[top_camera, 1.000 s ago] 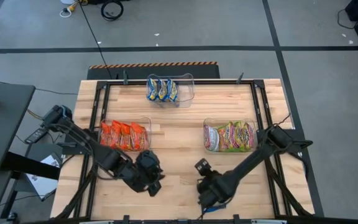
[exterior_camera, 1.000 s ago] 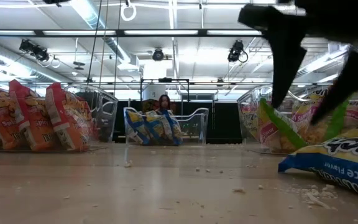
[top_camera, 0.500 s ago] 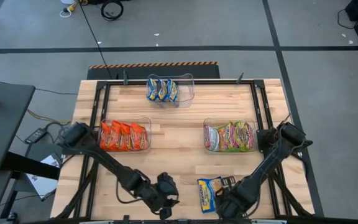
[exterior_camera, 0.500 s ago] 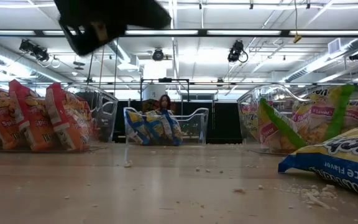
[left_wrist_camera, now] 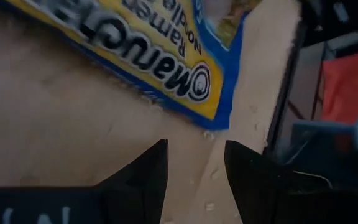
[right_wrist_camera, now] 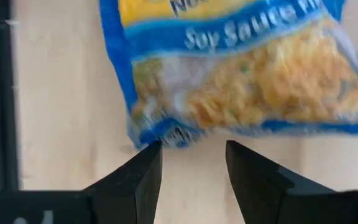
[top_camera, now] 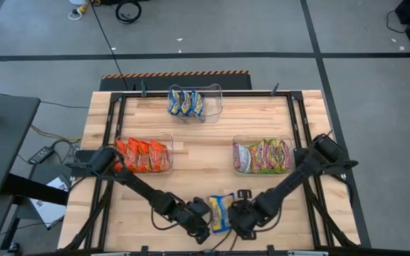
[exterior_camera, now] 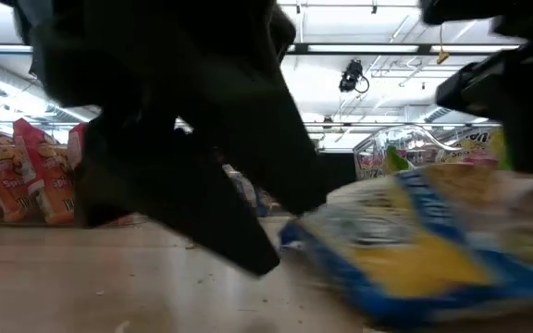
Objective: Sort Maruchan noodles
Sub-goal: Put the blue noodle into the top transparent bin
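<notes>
One blue-and-yellow Maruchan packet (top_camera: 221,212) lies flat on the table near its near edge, between my two grippers. My left gripper (top_camera: 205,214) stands open at the packet's left side. In the left wrist view (left_wrist_camera: 194,165) a packet corner (left_wrist_camera: 221,119) lies just ahead of its fingers, with bare wood between. My right gripper (top_camera: 233,215) is open at the packet's right side. The other packets stand on edge in three clear bins: blue (top_camera: 186,103), orange-red (top_camera: 142,156), green and pink (top_camera: 263,155). My right gripper (right_wrist_camera: 192,163) comes level from the table's right, its open fingers reaching the packet's long edge (right_wrist_camera: 160,135). One fingertip (right_wrist_camera: 151,149) stands right at that edge; I cannot tell whether it touches. The packet lies flat on the wood.
Noodle crumbs are scattered on the wood (left_wrist_camera: 211,186). A dark metal frame (top_camera: 111,135) runs around the tabletop. The middle of the table between the three bins is bare wood (top_camera: 201,156). The low view is mostly blocked by the left gripper (exterior_camera: 202,176).
My left gripper swung along the near edge toward the right and came up to the packet. My right gripper drew back toward the right, uncovering the packet, then returned leftward. The packet slid left and slightly toward the far edge, staying flat.
</notes>
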`<act>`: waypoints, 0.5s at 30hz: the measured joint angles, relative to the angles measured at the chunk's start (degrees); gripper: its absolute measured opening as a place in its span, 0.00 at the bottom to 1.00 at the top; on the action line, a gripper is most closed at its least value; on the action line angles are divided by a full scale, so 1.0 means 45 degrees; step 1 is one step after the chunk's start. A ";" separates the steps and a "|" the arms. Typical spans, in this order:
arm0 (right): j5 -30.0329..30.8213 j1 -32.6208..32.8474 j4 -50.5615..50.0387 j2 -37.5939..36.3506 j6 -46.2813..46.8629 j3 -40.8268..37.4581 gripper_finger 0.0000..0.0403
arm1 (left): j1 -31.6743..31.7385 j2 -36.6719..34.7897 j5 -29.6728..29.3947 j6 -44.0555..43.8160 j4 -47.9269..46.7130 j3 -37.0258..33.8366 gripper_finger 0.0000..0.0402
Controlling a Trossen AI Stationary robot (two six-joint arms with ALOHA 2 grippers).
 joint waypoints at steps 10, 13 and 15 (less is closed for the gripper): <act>0.0003 0.0056 -0.0088 0.0000 -0.0256 0.0001 0.45 | 0.0332 0.0079 -0.0148 -0.3476 -0.0192 0.0005 0.41; 0.0235 0.0377 -0.0074 0.0000 0.0189 0.0002 0.45 | 0.0491 0.0068 -0.0623 -0.3962 -0.0983 0.0024 0.41; 0.0316 0.0584 -0.0077 0.0000 0.0450 0.0000 0.45 | 0.0589 0.0044 -0.1091 -0.4324 -0.1110 0.0019 0.41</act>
